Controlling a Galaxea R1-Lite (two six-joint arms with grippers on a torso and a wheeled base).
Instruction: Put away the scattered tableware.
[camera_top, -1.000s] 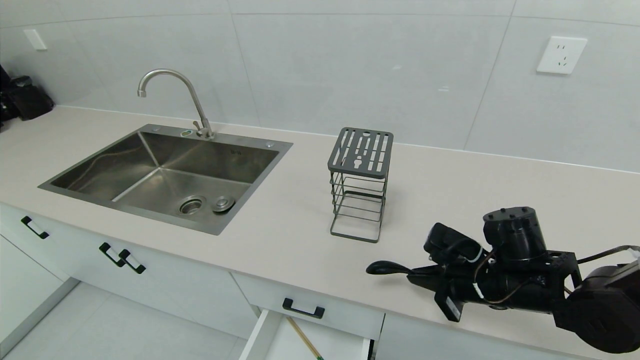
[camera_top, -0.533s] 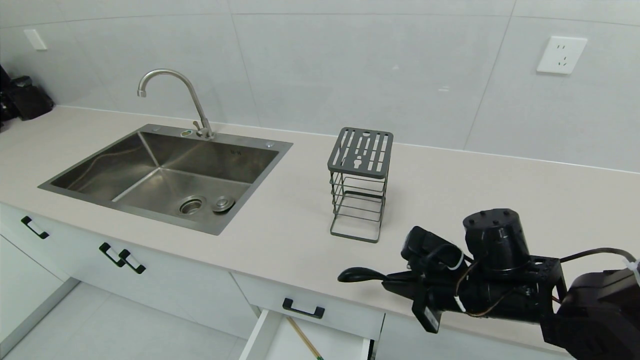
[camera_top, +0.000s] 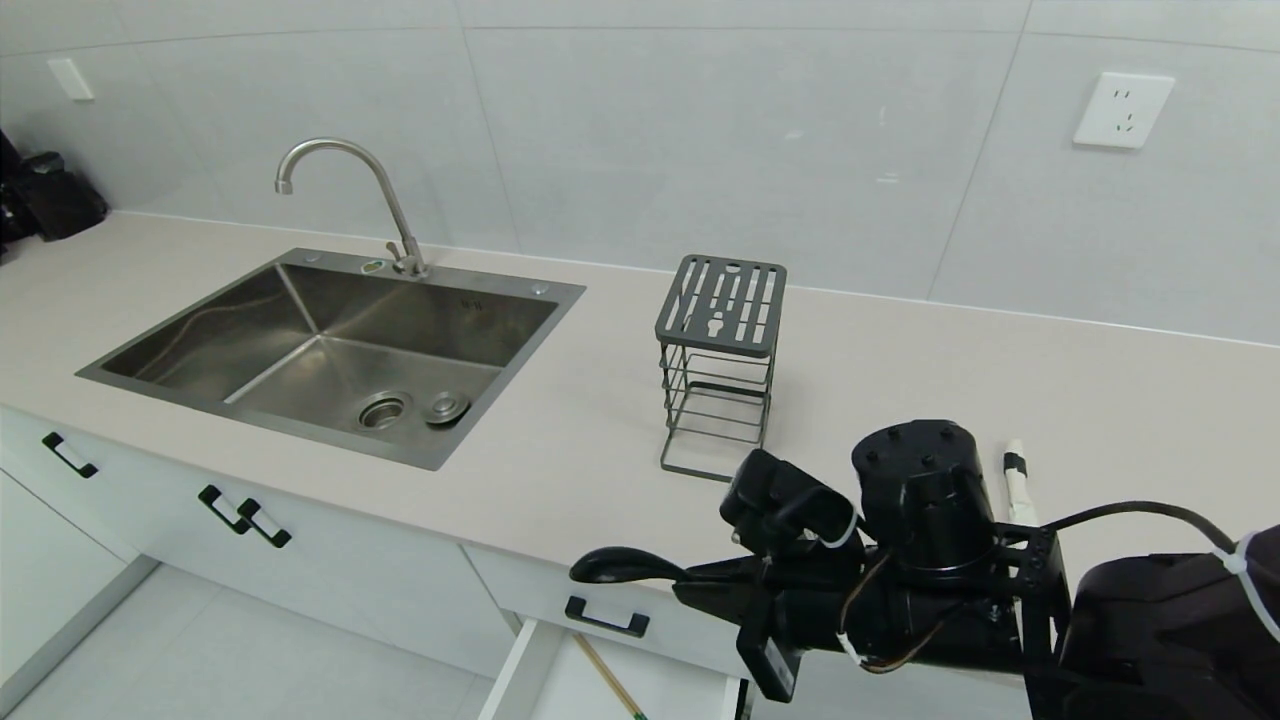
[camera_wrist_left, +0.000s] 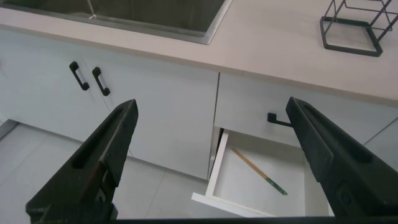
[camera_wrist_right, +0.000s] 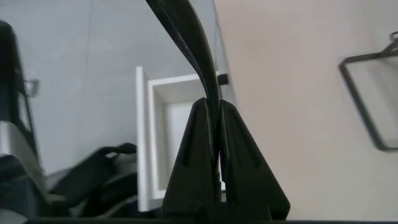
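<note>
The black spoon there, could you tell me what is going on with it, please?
The right gripper is shut on the black spoon, holding it past the edge of the counter, above the open drawer. A chopstick lies in that drawer. The left gripper is open and empty.
</note>
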